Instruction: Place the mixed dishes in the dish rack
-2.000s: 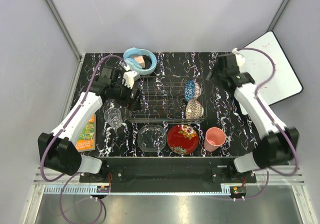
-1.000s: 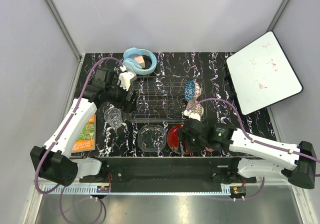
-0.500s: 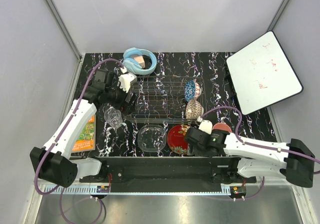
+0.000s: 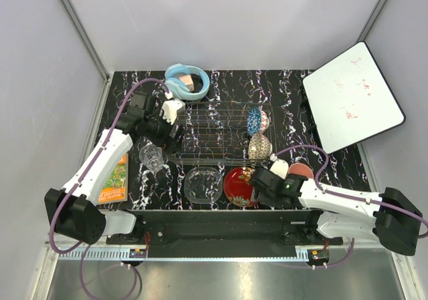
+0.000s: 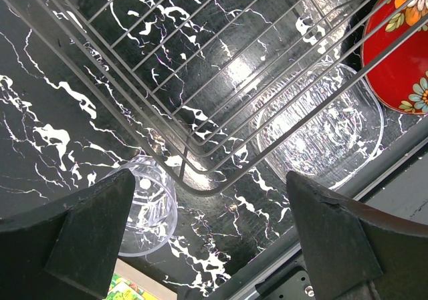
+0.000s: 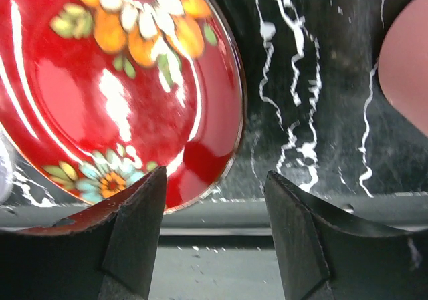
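Illegibly scrawled board (image 4: 353, 96) near dish rack (image 4: 214, 131)

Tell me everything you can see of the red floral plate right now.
The glossy round red floral plate bears orange and white flowers with green leaves and a thin dark rim. It lies flat on the black marbled table, outside the silver wire rack. The open right hand straddles its right edge; contact cannot be told.

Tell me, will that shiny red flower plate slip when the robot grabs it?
Probably slippery: the red floral plate is glossy, with bright glare spots. It looks stiff and likely breakable if dropped. It lies flat on the table, so it shouldn't roll, but the right hand, open at its rim, may slide it rather than lift it.
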Motion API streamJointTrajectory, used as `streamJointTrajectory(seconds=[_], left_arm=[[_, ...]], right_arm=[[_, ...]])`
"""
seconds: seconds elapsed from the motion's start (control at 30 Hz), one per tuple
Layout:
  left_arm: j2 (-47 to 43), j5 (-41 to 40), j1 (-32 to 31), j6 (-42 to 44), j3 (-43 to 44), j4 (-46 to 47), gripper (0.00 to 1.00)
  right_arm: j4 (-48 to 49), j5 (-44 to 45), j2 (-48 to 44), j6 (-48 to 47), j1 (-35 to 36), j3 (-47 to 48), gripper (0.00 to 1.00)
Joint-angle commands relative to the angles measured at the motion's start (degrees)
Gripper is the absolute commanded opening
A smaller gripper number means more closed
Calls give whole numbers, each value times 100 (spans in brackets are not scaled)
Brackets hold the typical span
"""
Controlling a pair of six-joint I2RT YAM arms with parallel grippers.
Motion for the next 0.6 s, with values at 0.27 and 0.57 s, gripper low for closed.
streamJointTrajectory(seconds=[0.27,0.57], left_arm=[[-26,25,16,142,231,27,99],[62,-11,16,212,327,-17,99]], right_arm=[[559,234,11,213,-448,82,63],[796,6,441,56,-633,142,61]])
